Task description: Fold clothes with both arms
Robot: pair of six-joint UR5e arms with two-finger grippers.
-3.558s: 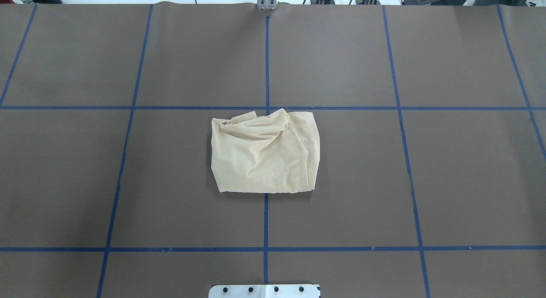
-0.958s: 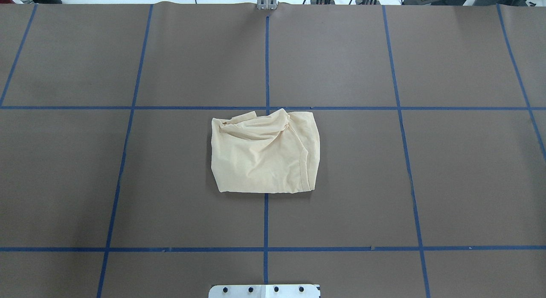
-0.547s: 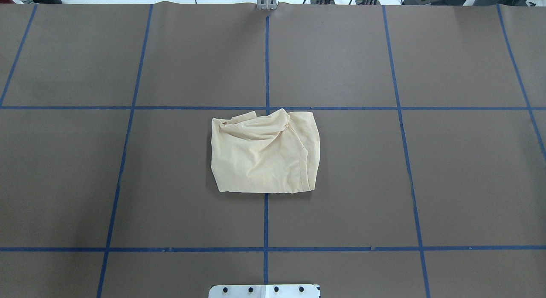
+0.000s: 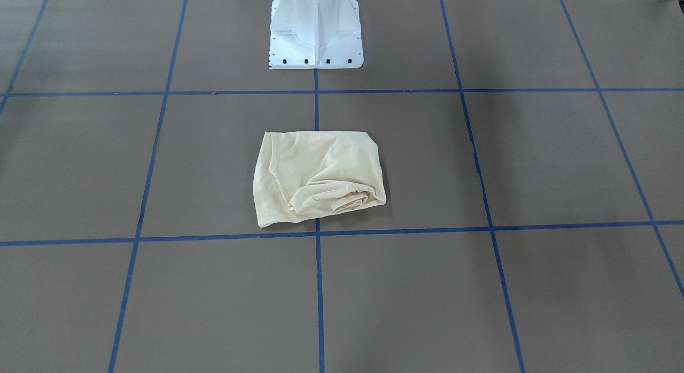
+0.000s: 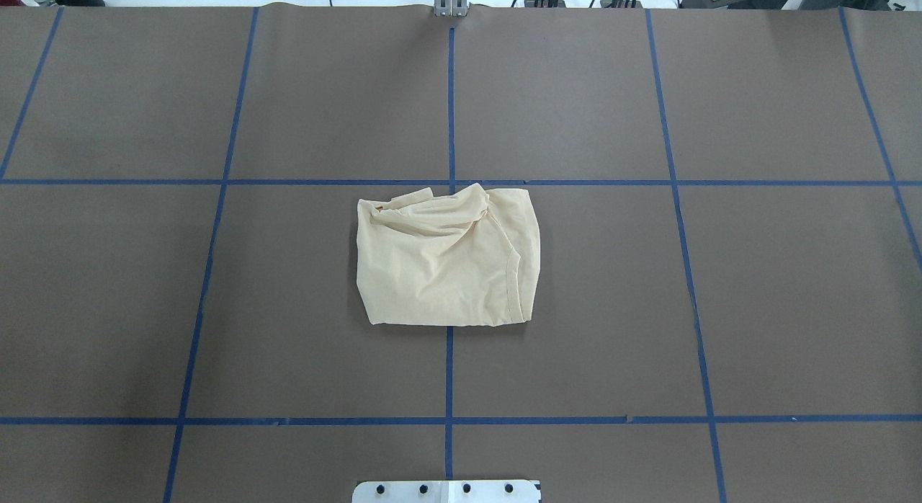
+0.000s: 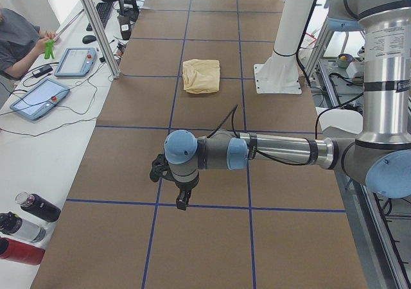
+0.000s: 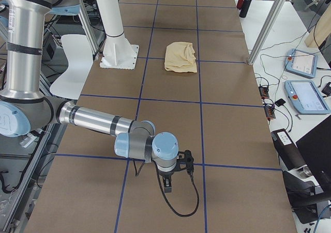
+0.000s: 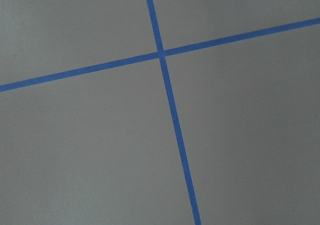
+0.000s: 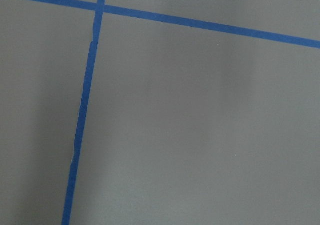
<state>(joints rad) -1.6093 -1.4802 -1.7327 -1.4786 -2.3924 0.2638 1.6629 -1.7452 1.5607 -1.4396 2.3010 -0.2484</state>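
The shirt lies in the middle of the table, a short way out from the white pedestal. It is a rough, pale cream-yellow bundle folded into a squarish packet. It sits across the blue tape line that runs straight out from the robot. Its far edge reaches the cross line just beyond it. The side away from the robot is bunched into loose rolled folds, while the side nearer the pedestal lies flatter. From behind the robot, a stitched band runs down its right-hand edge. No print shows on the upper face.

Neither arm is near it. The left arm stretches level over its own end of the table, well apart from the shirt. The left pincer points down high above the table. Its wrist camera shows only brown covering and a tape crossing. The right arm does the same at the opposite end, with the right pincer hanging over the table beside a tape line and a black cable looping under it. Both pincers hold nothing. From these side angles I cannot tell whether either one is spread or closed.

Off the table, past the left arm's end, a seated person works at a white bench with two handheld control tablets and some bottles.
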